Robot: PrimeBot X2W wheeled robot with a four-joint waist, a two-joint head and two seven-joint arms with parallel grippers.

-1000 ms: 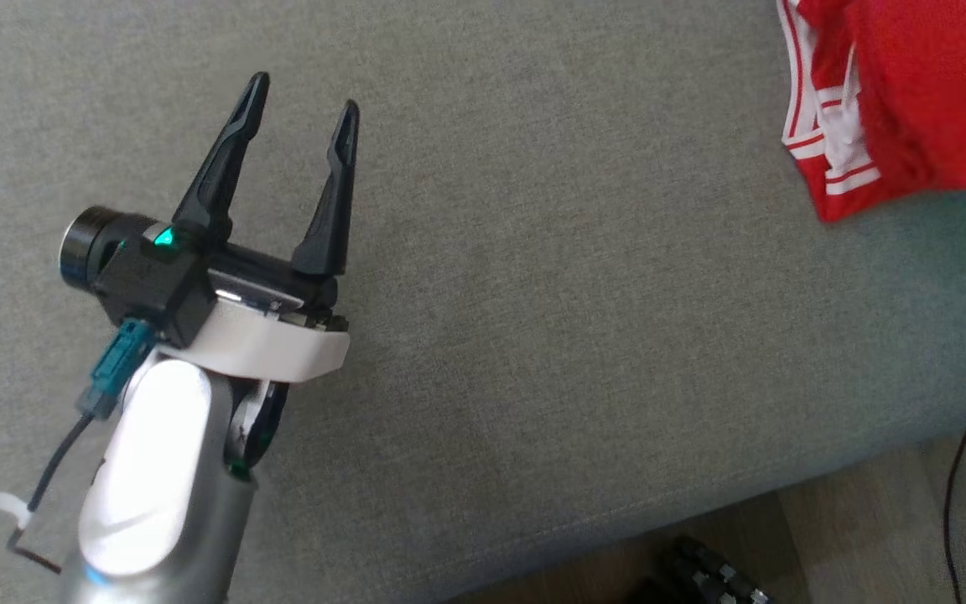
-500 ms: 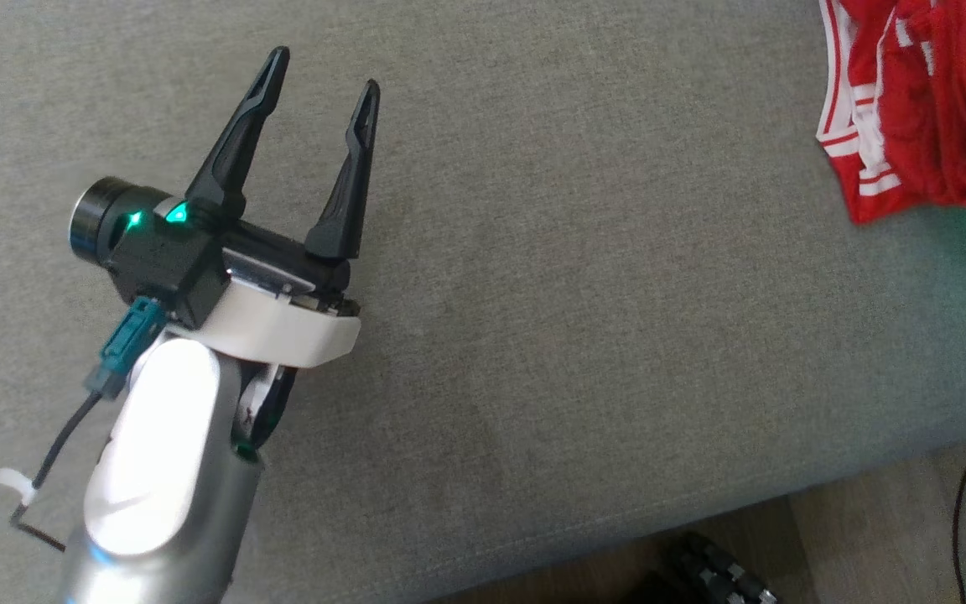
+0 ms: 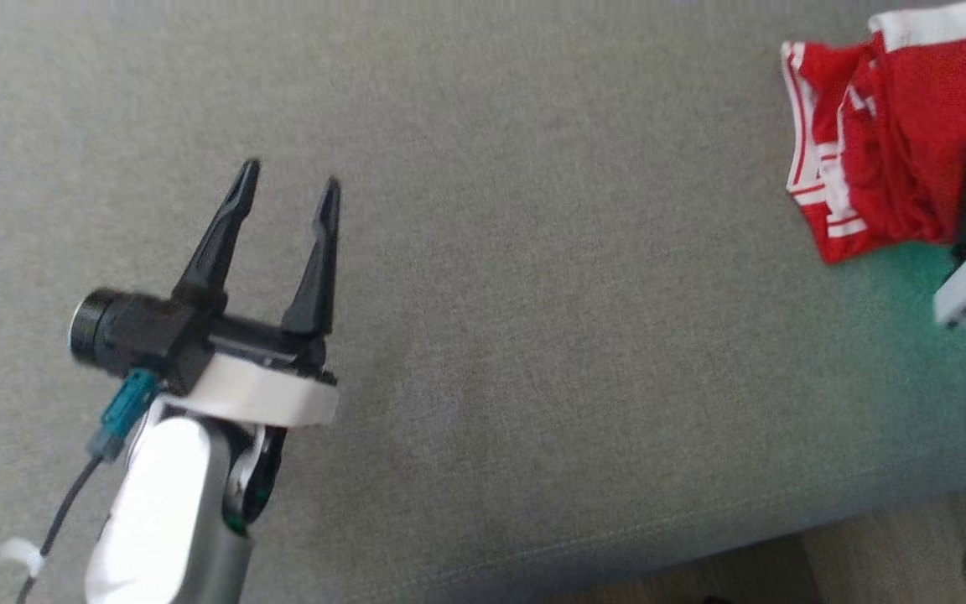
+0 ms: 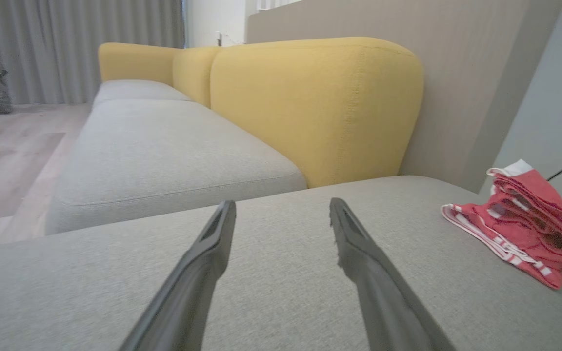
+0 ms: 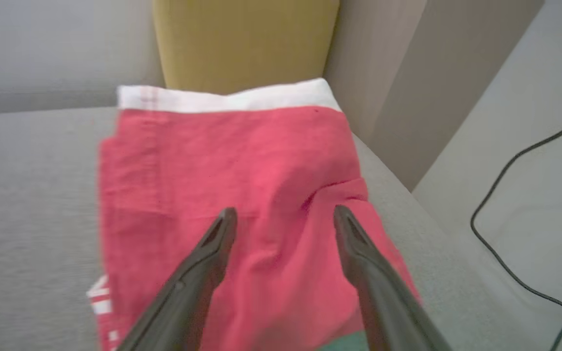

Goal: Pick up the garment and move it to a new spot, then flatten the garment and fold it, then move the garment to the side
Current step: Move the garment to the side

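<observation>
Two grippers are in view, neither holding anything. The left gripper hangs over the bare middle of the grey seat cushion, fingers spread wide and well apart from the cloth. The right gripper sits directly above the red shorts, fingers also spread wide, with no fabric caught between them. Whether the tips touch the top layer cannot be told.

The red shorts lie at the right end of the cushion, near its far corner, close to the yellow backrest and the wall. They rest in stacked layers, white waistband to the back and striped hems to the left.

Assessment: folding looks complete and the placing-aside step appears to be at its close. The stack is somewhat rumpled along its left edge.

The next move calls for the right arm to lift straight off, fingers kept apart, so the top layer is not dragged or unfolded. The left arm needs no action.
</observation>
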